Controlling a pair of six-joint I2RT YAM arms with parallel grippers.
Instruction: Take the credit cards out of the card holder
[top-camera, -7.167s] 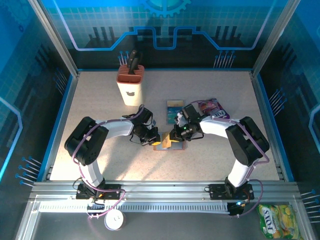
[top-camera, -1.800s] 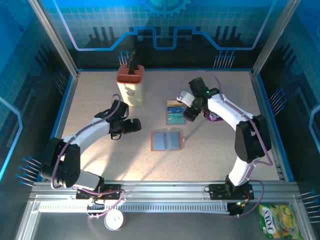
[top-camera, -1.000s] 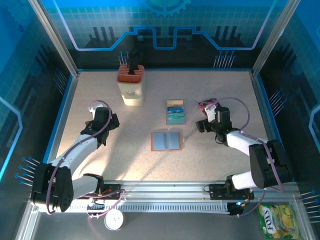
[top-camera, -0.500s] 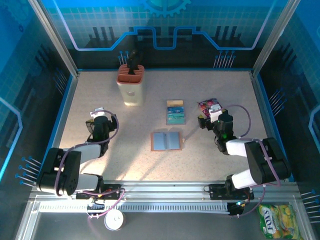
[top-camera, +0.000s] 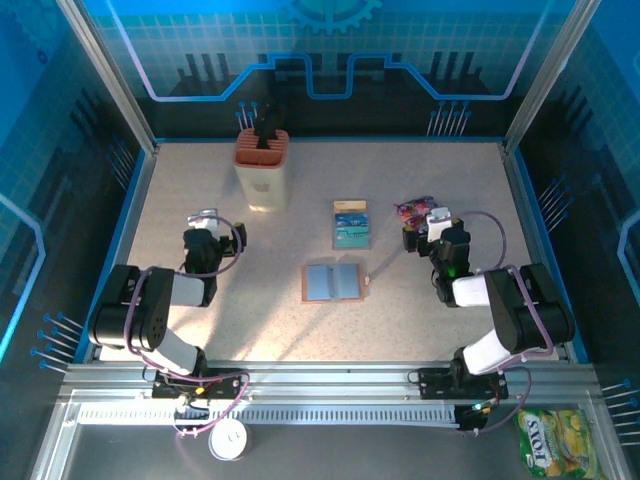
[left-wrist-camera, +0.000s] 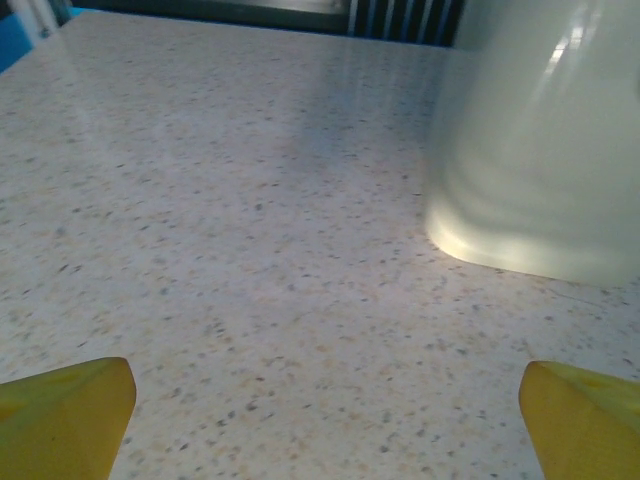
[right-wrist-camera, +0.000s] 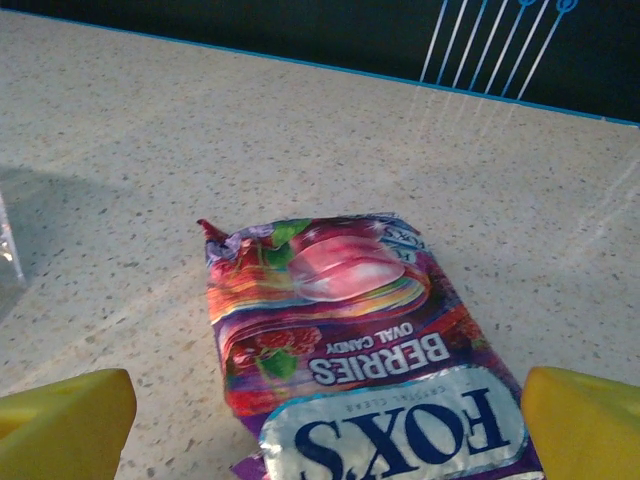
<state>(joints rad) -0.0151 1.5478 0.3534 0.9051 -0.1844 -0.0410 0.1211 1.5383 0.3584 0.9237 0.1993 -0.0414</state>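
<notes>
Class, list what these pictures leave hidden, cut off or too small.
Top view: open brown-edged light blue card holder, pocket contents too small.
Top view: teal plastic credit cards, count too small.
Right wrist view: purple foil candy packet, cut by lower edge.
Left wrist view: cream knife block, cut by upper and right edges.

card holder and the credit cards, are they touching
Apart. The top external view shows the open card holder and the credit cards with a strip of bare table between them.
</notes>
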